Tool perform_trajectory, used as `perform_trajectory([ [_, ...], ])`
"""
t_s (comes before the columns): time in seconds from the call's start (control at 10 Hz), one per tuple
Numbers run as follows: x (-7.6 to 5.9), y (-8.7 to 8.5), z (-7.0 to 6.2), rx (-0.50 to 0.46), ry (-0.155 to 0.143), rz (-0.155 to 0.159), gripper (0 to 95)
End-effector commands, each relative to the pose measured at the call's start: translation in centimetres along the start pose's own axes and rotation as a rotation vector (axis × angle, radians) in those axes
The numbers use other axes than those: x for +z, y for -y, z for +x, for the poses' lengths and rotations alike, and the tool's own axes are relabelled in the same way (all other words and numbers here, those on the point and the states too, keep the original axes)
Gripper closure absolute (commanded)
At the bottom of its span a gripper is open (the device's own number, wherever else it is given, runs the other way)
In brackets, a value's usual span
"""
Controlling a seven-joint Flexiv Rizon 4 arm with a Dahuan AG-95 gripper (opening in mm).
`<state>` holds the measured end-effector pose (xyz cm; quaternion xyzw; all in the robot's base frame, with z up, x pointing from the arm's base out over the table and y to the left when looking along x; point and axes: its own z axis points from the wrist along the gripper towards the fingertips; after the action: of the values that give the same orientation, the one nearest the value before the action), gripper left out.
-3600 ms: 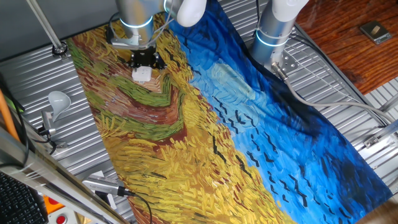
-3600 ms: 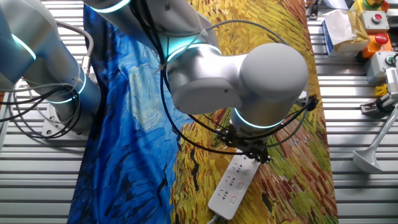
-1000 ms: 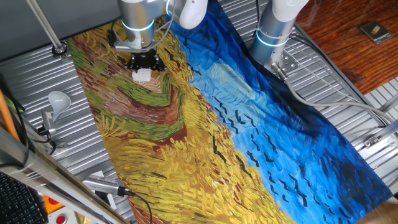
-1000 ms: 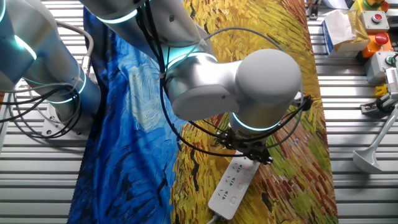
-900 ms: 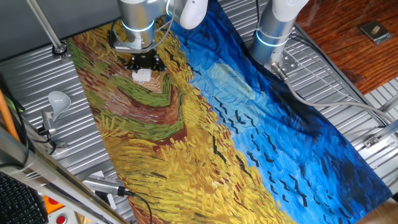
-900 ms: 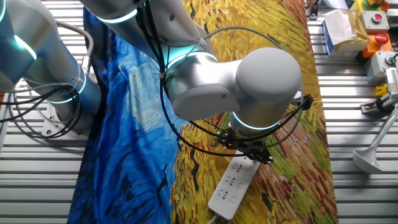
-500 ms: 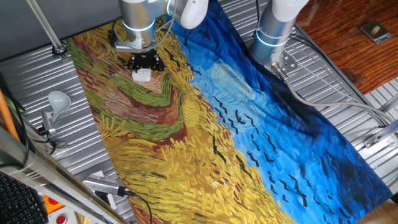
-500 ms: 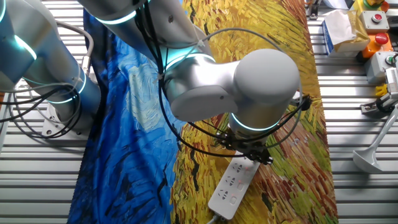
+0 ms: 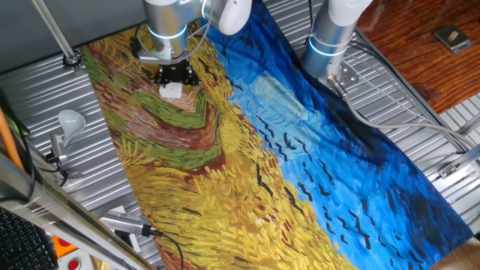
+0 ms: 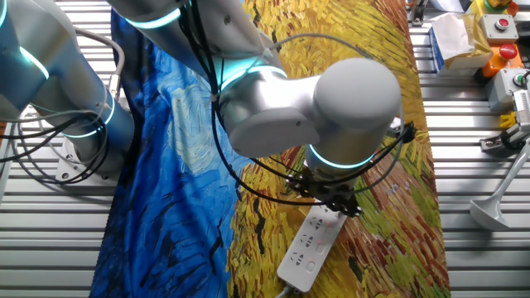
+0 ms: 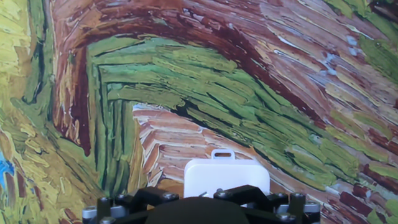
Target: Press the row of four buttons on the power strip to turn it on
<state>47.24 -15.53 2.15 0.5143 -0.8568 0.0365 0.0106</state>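
The white power strip lies on the painted cloth, with its cable end toward the near table edge. The row of buttons shows as faint pinkish switches along its right side. My gripper hangs over the strip's far end and hides that end. Its black fingers merge into one dark mass, so no gap shows. From the other side only the strip's end pokes out below the gripper. In the hand view the strip's rounded end lies just ahead of the black hand.
A white ladle lies on the slatted table beside the cloth. A second arm's base stands at the cloth's blue side. Control boxes and cables sit by the table's corner.
Over the last seconds the arm and gripper have shifted slightly over the strip's end. In the last half second almost nothing has moved.
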Motion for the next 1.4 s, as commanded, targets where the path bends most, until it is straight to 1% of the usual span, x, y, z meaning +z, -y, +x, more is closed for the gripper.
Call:
perform_trajectory([
  [0.1, -1.0, -0.3, 0.5, 0.005, 0.017, -0.018, 0.0],
  [0.3, -1.3, -0.3, 0.8, 0.01, 0.02, -0.025, 0.0],
  [0.5, -1.2, -0.3, 0.7, 0.014, 0.019, -0.025, 0.0],
  [0.8, -0.3, -0.1, 0.4, 0.012, 0.022, -0.023, 0.0],
  [0.9, -0.3, -0.1, 0.4, 0.012, 0.022, -0.023, 0.0],
  [1.1, 0.0, -0.1, 0.0, 0.014, 0.021, -0.022, 0.0],
  [1.4, 0.2, 0.0, -0.1, 0.009, 0.021, -0.019, 0.0],
])
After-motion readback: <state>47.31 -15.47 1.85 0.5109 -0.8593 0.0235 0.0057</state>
